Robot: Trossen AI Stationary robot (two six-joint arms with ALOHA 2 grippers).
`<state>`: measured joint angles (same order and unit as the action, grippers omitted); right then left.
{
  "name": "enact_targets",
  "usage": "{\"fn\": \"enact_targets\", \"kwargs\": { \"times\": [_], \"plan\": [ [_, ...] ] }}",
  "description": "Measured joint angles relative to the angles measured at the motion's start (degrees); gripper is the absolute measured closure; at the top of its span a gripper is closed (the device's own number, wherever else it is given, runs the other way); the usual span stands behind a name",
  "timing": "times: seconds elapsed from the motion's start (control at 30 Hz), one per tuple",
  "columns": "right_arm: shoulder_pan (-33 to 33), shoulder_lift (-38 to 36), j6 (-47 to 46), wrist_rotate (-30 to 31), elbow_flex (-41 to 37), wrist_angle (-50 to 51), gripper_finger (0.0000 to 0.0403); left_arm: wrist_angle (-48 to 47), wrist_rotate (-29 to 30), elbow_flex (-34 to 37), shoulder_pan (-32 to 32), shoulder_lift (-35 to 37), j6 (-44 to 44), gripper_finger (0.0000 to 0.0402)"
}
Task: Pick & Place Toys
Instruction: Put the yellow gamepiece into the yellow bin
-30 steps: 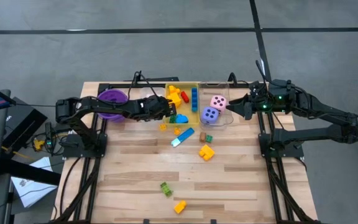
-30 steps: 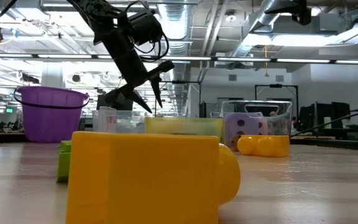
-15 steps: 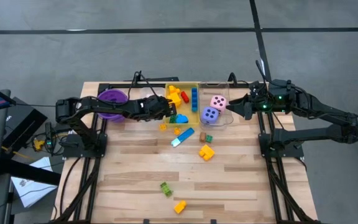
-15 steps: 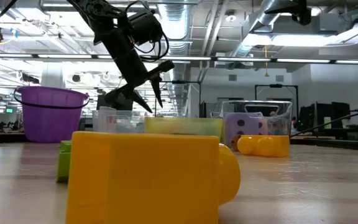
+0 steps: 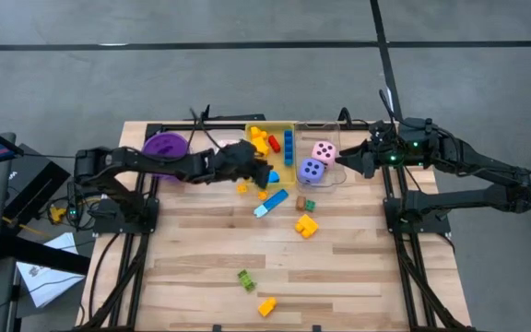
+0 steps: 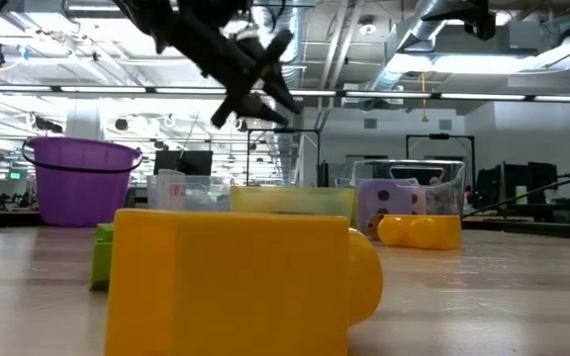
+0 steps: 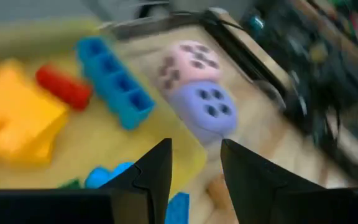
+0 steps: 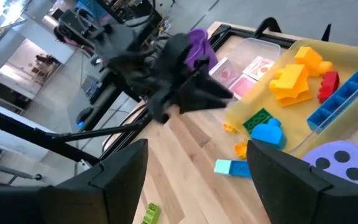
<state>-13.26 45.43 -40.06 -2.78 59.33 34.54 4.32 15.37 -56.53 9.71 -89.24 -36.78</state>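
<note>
The toys are spread about. A yellow bin holds several blocks, among them a long blue one and a red one. A pink die and a purple die sit in a clear bin. Red-and-white cards lie in another clear bin. Loose blocks rest on the table: blue, orange, green, yellow. My left gripper hovers open over the yellow bin's near left corner, holding nothing. My right gripper waits open by the dice bin.
A purple bowl stands at the far left, behind my left arm. Small blocks lie just in front of the bins. The near half of the wooden table carries only the green and yellow blocks.
My left gripper has risen from beside the yellow bin and gone a little toward the table's right edge. It has tipped up from pointing steeply down to a slant. Its finger gap looks unchanged. No toy has moved.
</note>
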Motion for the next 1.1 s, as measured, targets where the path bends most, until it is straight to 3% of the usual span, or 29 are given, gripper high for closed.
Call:
{"fn": "enact_targets", "kwargs": {
  "times": [0.13,0.3,0.5,0.63,0.87,1.1],
  "plan": [
    [0.0,0.0,0.0,-0.4,0.0,0.4,0.0137,-10.0,-2.4,0.0,-4.4,2.7,11.7,0.0265],
    [0.0,0.0,0.0,-0.4,0.0,1.2,0.0137,-26.5,-2.2,0.0,-12.1,5.4,13.6,0.0243],
    [0.0,0.0,0.0,-0.8,0.0,2.1,0.0137,-36.9,2.0,0.1,-22.4,6.0,3.3,0.0190],
    [0.0,0.0,0.0,-0.9,0.0,3.1,0.0137,-37.3,10.6,0.1,-27.1,5.4,-5.7,0.0144],
    [0.0,0.0,0.0,-0.9,0.0,3.3,0.0137,-37.3,23.1,0.0,-27.1,3.6,-18.2,0.0077],
    [0.0,0.0,-0.3,-0.9,0.0,3.3,0.0137,-37.2,24.2,0.1,-27.6,-2.9,-23.1,0.0053]
  ]
}}
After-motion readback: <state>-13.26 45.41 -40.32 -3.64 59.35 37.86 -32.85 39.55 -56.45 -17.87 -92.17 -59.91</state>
